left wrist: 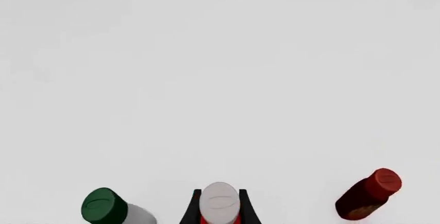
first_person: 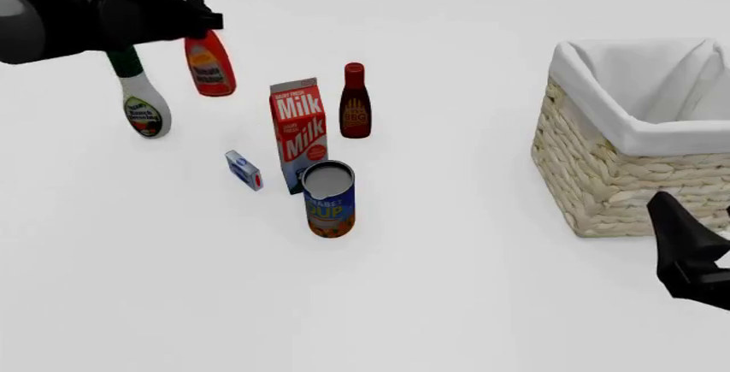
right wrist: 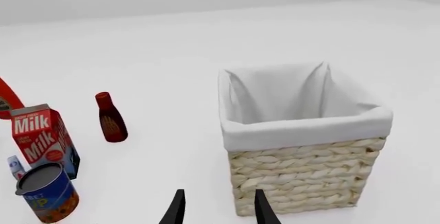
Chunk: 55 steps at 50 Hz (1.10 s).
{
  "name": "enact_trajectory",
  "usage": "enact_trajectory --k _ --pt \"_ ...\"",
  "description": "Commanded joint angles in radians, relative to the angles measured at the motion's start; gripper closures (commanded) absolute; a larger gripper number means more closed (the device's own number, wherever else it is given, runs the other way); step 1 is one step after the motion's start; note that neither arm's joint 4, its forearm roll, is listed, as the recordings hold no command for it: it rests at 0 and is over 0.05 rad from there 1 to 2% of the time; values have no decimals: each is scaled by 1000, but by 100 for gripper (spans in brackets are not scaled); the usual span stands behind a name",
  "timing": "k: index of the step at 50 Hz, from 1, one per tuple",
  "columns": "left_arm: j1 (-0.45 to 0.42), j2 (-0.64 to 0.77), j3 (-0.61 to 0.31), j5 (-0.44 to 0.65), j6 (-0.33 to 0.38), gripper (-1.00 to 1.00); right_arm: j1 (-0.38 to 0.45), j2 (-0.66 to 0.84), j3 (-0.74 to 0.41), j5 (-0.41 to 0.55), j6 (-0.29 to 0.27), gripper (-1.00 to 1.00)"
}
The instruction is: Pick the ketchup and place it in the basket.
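The ketchup (first_person: pixel 210 65), an orange-red squeeze bottle with a white cap, hangs clamped at its neck in the left gripper (first_person: pixel 197 28) above the far left part of the white bench (first_person: pixel 456 286), clear of the surface and tilted. In the left wrist view its white cap (left wrist: pixel 219 202) sits tight between the two black fingers (left wrist: pixel 190 211). The wicker basket (first_person: pixel 621 175) stands near the bench's right edge, its white cloth lining (right wrist: pixel 302 100) folded over the rim; nothing shows inside it. Well apart from it, toward the middle of the bench, stand a milk carton (first_person: pixel 300 132), a soup can (first_person: pixel 328 198) just in front of the carton, a small blue-and-white box (first_person: pixel 243 169) beside them, and a dark red-brown bottle with a red cap (first_person: pixel 355 102). A white bottle with a green cap (first_person: pixel 142 103) stands just left of the lifted ketchup. The right gripper (right wrist: pixel 218 208) hovers low near the basket's front, its fingers apart and holding nothing.
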Motion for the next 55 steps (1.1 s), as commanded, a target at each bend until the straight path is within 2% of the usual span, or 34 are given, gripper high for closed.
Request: enact_trajectory --k 1,3,4,5,6,7,8,12,14,17,20,21,23,26,29,30,32,35,41,45,47,51,53,55 --pt "-4 -130 60 21 10 100 1 -16 -14 36 -48 -100" --pt "-9 -159 73 30 11 100 -7 50 -18 5 -101 -100" --pt "-11 -175 79 34 13 100 0 53 -20 3 -104 -100" --pt "-14 -193 83 43 11 100 2 -4 -32 51 -106 -100" --pt "-13 -205 88 47 14 100 7 3 -38 62 -126 -100" --pt "-12 -214 93 48 15 100 8 3 -39 67 -133 -100" --pt "-15 -228 99 53 16 100 10 -40 -51 106 -112 -100" --pt "-21 -273 120 67 19 100 21 -67 -80 164 -130 -100" --pt "-23 -306 144 69 28 100 44 -81 -89 186 -169 -100" --pt "-37 -355 182 78 33 100 70 -118 -114 238 -200 -100" --pt "-53 -412 217 87 30 100 101 -129 -106 233 -290 -100" --pt "-53 -412 217 87 30 100 101 -129 -106 234 -290 -100" --pt "-74 -444 235 106 14 100 109 -108 -122 237 -255 -100" --pt "-104 -500 271 128 14 100 156 -120 -148 258 -278 -100" --pt "-129 -555 301 152 6 100 170 -101 -166 257 -269 -100" --pt "-132 -573 307 159 6 100 193 -90 -173 253 -276 -100" --pt "-149 -604 326 170 13 100 249 -82 -163 233 -337 -100" --pt "-175 -631 346 184 14 100 273 -53 -164 214 -354 -100" --pt "-218 -693 378 222 14 100 354 22 -205 193 -339 -100" --pt "-235 -722 385 248 8 100 413 95 -228 171 -354 -100" --pt "-254 -742 393 263 7 100 444 120 -253 174 -328 -100" --pt "-277 -777 400 292 -6 100 492 156 -293 179 -321 -100" --pt "-294 -793 402 308 -10 100 520 169 -323 193 -299 -100" --pt "-307 -807 404 317 -13 100 528 178 -335 193 -307 -100"
